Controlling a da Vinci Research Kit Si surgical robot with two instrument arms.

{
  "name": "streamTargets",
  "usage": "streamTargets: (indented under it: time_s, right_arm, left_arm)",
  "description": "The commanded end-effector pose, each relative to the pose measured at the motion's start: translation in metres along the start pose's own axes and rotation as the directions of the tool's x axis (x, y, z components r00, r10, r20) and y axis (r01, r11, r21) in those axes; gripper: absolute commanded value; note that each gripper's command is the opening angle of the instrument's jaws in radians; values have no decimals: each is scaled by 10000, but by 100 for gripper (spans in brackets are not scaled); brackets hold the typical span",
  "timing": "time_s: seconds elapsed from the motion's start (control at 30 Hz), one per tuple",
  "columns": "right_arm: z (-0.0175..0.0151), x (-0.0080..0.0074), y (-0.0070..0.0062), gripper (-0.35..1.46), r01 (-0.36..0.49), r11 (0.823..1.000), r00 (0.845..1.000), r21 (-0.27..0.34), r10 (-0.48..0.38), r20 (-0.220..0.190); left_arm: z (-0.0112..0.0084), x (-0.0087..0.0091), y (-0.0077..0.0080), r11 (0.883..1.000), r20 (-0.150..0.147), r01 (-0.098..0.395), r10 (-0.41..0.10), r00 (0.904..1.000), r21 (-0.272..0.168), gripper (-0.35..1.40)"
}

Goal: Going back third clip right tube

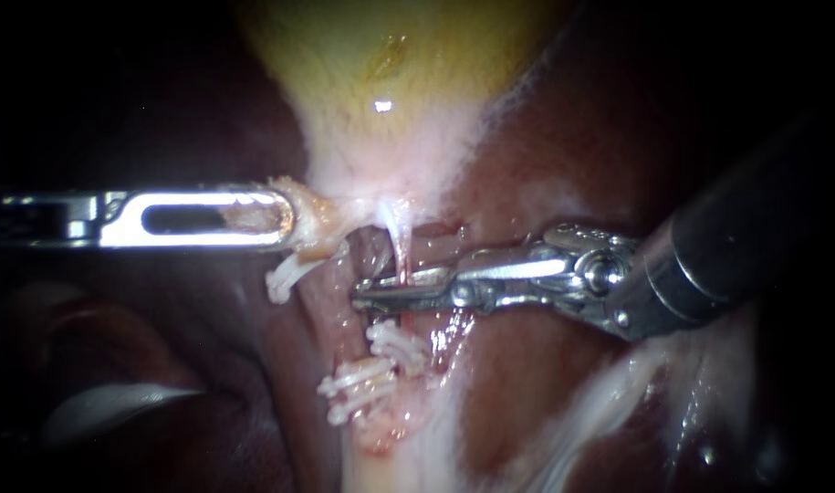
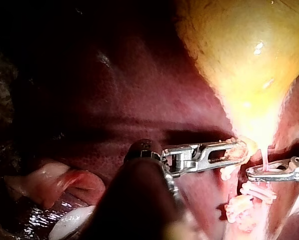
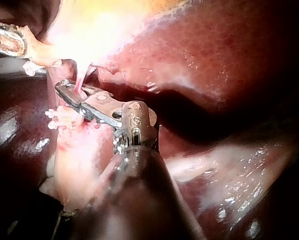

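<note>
The thin tube [image 1: 401, 260] under the gallbladder [image 1: 390, 82] passes between the slightly parted jaws of the right instrument [image 1: 364, 294], white clips [image 1: 394, 345] just beside them, while the left instrument [image 1: 287, 219] clamps the gallbladder's neck.

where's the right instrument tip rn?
Endoscope view, centre: the right instrument has its open jaws astride the thin tube, between the gallbladder above and the clips below.
</note>
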Motion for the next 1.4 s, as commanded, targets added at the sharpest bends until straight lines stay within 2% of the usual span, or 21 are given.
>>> streamTargets:
  time_s: [0.03,0.97,1.03,1.1,1.2,1.4]
  right_arm:
    - [0,0,0,-35,4,10000,10000,3,-4,3]
    - [0,-2,-2,-35,17,10000,10000,30,-17,50]
    - [1,-4,-2,-16,213,9998,9998,58,-213,5]
    - [5,-4,-2,13,1043,9944,9945,146,-1041,-98]
    - [12,-5,-1,36,1580,9873,9873,185,-1577,-172]
    - [28,-14,2,46,2360,9716,9717,177,-2357,-159]
  left_arm:
    - [0,0,0,10000,0,1,-1,10000,-1,-35]
    - [0,1,0,10000,6,-4,4,10000,-4,-35]
    - [0,1,0,10000,7,-4,4,10000,-5,-35]
    - [0,1,0,10000,9,-4,4,10000,-7,-35]
    - [0,2,-1,10000,12,-4,4,10000,-9,-35]
    - [0,2,-1,10000,12,-3,3,10000,-10,-35]
